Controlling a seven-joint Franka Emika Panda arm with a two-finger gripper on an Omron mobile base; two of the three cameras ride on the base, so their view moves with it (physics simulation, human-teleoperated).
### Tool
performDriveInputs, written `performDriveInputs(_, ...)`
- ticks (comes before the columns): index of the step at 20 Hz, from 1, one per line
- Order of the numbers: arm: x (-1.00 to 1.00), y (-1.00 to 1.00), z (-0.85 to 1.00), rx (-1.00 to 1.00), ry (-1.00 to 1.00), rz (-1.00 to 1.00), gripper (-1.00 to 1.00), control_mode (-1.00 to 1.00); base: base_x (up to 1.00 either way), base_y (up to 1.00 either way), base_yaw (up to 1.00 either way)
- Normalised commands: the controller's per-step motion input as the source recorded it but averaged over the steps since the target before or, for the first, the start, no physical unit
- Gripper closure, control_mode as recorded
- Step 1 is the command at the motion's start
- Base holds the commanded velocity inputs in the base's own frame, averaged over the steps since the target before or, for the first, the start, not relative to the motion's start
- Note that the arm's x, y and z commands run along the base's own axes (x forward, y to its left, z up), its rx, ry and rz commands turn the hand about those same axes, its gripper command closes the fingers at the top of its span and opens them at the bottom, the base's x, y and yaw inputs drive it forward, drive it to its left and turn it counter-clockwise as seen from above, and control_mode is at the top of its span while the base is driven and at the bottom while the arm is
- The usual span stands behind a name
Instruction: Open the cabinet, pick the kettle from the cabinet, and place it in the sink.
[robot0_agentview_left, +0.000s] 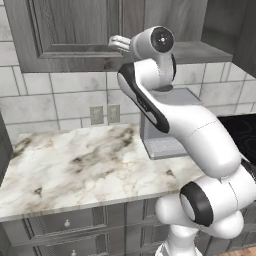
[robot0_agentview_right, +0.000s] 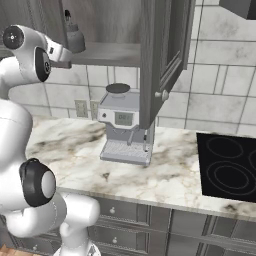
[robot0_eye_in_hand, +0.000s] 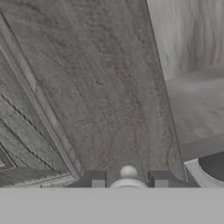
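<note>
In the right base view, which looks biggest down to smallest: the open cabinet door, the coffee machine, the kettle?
1. The cabinet door, though it swings toward the camera, which enlarges it.
2. The coffee machine.
3. The kettle, clearly smallest, far back on the shelf.

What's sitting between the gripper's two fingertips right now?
The cabinet's knob, small, round and silver, sits in the gap of the gripper, apart from both tips. That shows in the hand view.

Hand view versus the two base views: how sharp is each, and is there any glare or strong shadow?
Hand view: the cabinet door wood grain is soft and smeared at close range; the knob shows between the jaws. Left base view: even flat light, no glare; faint shading under the coffee machine. Right base view: the kettle sits dim on the shaded shelf; the cooktop is matte, without reflections.
</note>
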Motion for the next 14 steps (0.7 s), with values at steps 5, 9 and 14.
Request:
performDriveInputs(5,-0.39,0.34,0.0,0.0,0.0,0.0,1.0,-1.0,0.0,0.0,0.0)
performDriveInputs(9,-0.46,0.36,0.0,0.0,-0.03,0.0,1.0,-1.0,0.0,0.0,0.0)
performDriveInputs(14,-0.47,0.41,0.0,0.0,-0.06,0.0,1.0,-1.0,0.0,0.0,0.0)
